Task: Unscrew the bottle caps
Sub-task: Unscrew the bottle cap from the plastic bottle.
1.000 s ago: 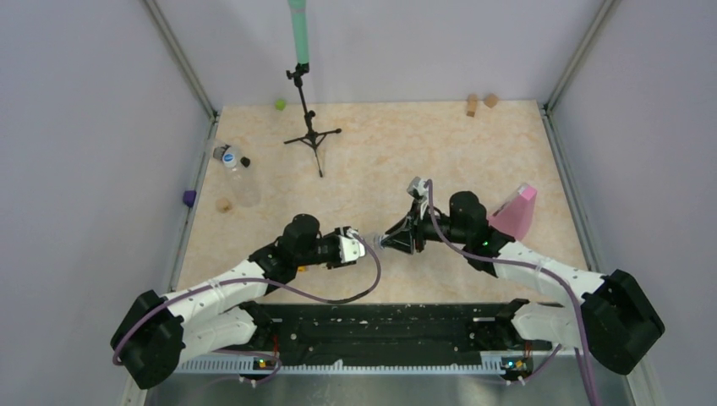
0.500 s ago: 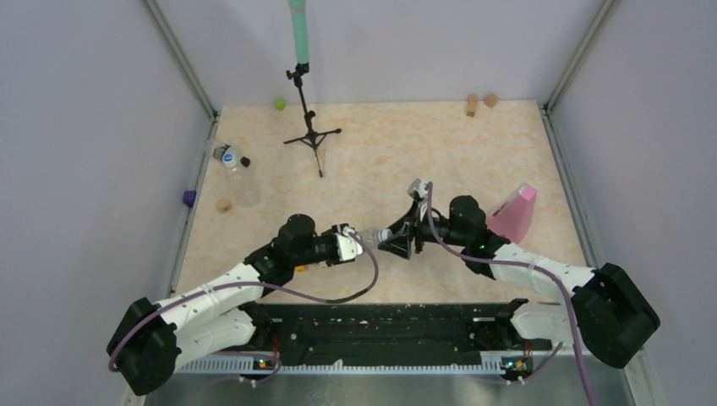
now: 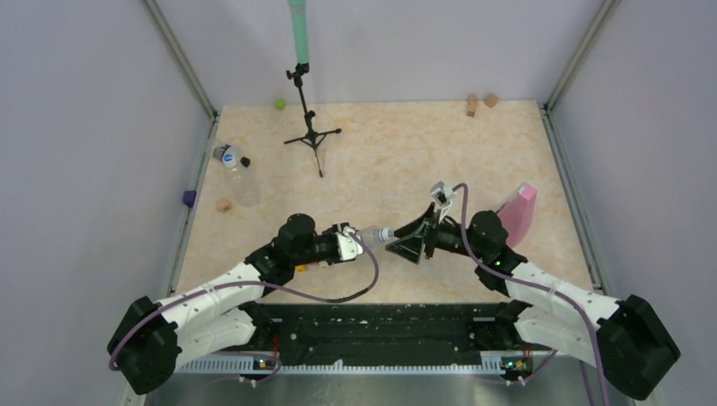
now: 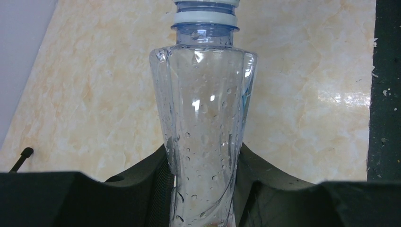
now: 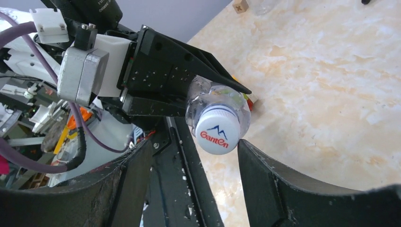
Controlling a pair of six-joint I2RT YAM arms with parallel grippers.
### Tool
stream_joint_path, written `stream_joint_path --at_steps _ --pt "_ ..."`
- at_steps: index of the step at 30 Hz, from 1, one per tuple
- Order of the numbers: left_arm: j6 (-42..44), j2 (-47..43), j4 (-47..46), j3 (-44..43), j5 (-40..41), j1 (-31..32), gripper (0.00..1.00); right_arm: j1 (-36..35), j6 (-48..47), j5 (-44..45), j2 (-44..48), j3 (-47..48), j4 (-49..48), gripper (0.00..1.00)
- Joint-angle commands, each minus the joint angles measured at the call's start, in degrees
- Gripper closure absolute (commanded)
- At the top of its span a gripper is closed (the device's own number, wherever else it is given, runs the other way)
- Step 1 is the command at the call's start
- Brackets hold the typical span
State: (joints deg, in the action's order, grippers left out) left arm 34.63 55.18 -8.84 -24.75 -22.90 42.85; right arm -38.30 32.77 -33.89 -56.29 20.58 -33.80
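Note:
A small clear bottle [image 4: 203, 118] lies level above the table, and my left gripper [image 4: 203, 161] is shut on its body. Its white cap [image 5: 216, 130], printed with a red word, points at my right gripper [image 5: 194, 146]. That gripper is open, with the cap just ahead of the gap and close to the right finger [image 5: 265, 175]. In the top view, the held bottle [image 3: 372, 234] spans the space between the left gripper [image 3: 355, 240] and right gripper [image 3: 394, 240]. One more clear bottle is at the left, with a small black thing beside it.
A pink wedge [image 3: 516, 213] stands just right of the right arm. A black tripod stand [image 3: 311, 135] with a green pole is at the back. Small blocks lie about: tan [image 3: 224, 204], purple [image 3: 188, 198], green [image 3: 279, 105], two tan [image 3: 480, 103].
My right gripper has opened and drawn back to the right, away from the cap. The left gripper still holds the bottle in about the same place.

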Motion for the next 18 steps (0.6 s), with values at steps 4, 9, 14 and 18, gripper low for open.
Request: stream_joint_path --at_steps 4,9,14,18 --pt "0.23 0.16 -4.04 -1.24 -2.13 0.22 0.98 0.43 11.32 8.57 6.58 -1.76 3.04 0.35" --pt "0.52 -0.91 -4.07 -1.03 -2.83 0.22 0.98 0.86 16.67 10.68 5.68 0.37 8.18 0.35" --pt "1.15 -1.13 -3.38 -0.66 -2.65 0.26 0.98 0.94 22.03 8.87 2.62 0.47 3.79 0.35" --pt "1.32 -1.08 -3.11 -0.48 -2.81 0.25 0.98 0.95 24.75 7.15 -0.11 0.67 -0.63 0.35"
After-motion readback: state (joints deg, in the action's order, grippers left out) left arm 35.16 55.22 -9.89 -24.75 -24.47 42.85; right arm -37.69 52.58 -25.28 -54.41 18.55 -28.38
